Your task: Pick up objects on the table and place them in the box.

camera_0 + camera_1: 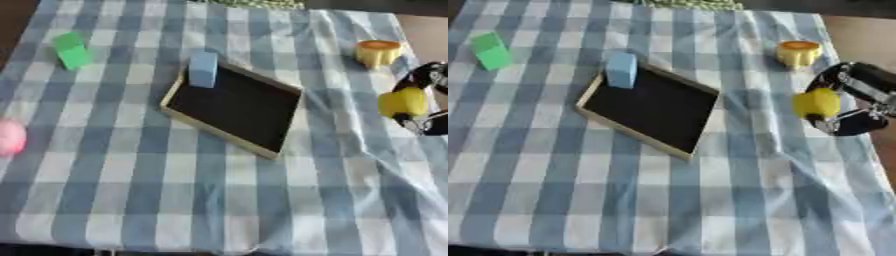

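A shallow box (pixel 234 108) with a wooden rim and black floor lies at the middle of the checked cloth. A light blue block (pixel 202 69) stands at its far left corner. At the right edge my right hand (pixel 852 102) is curled round a yellow object (pixel 815 103), held just above the cloth and to the right of the box. An orange-yellow object (pixel 798 53) sits on the cloth beyond the hand. A green block (pixel 72 50) lies far left, and a pink object (pixel 10 136) shows at the left edge. My left hand is out of sight.
The blue and white checked cloth (pixel 131 190) covers the table, with folds running down its right side. A brown tabletop strip (pixel 855 35) shows at the far right beyond the cloth.
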`<state>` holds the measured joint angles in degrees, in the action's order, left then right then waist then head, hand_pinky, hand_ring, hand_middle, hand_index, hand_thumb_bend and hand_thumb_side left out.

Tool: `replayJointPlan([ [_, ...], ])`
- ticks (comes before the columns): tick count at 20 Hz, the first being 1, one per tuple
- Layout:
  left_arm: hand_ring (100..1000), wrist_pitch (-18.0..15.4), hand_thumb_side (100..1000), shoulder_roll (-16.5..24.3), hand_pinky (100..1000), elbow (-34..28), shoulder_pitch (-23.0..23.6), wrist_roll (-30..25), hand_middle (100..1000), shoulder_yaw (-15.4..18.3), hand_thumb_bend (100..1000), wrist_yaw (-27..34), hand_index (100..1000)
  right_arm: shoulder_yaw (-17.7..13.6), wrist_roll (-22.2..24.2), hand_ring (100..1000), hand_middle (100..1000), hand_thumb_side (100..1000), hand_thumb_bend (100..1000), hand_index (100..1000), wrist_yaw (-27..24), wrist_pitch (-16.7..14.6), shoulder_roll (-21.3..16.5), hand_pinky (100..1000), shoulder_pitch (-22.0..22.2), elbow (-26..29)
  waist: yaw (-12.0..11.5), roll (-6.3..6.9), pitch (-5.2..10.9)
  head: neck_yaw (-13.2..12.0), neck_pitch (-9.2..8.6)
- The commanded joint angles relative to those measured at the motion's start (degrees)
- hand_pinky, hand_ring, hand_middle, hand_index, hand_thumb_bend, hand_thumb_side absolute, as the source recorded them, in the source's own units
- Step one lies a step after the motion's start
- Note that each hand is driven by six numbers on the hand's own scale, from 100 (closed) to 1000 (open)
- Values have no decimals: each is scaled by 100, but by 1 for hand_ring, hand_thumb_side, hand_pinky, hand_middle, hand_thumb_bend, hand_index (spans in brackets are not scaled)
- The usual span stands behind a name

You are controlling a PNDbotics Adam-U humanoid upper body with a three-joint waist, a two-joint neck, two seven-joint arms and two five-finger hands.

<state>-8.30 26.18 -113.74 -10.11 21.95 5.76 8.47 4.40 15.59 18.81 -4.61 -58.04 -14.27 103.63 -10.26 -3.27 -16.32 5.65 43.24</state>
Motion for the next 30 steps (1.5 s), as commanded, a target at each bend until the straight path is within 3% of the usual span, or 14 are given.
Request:
replayJointPlan([
  [1,804,-7,614,107,894,-85,-57,-24,761,6,100,16,854,-112,169,710,546,100,233,670,-208,98,-442,735,-343,864,-14,57,29,20,-38],
  [7,804,16,619,99,895,-85,-87,-84,762,-43,100,57,853,554,749,709,542,100,203,666,-728,149,-251,735,-1651,1093,-105,22,60,118,-29],
  [12,804,29,620,96,896,-85,-86,-107,762,-55,100,77,853,1035,1179,709,543,100,200,666,-641,486,130,734,-2222,1069,-142,13,75,123,-15],
  [16,804,38,623,85,896,-85,-82,-125,762,-66,100,91,853,1370,1452,716,552,100,208,672,-460,614,435,743,-2544,710,-147,17,88,142,-17],
  [23,805,62,631,56,897,-85,-71,-152,763,-94,100,108,853,1896,1751,722,564,100,215,678,-71,498,972,748,-2906,14,-158,20,88,165,-5],
  [30,805,74,633,40,897,-85,-67,-174,763,-110,100,117,853,2275,1749,742,604,100,297,705,667,353,1488,762,-3106,-682,-187,17,81,175,9],
])
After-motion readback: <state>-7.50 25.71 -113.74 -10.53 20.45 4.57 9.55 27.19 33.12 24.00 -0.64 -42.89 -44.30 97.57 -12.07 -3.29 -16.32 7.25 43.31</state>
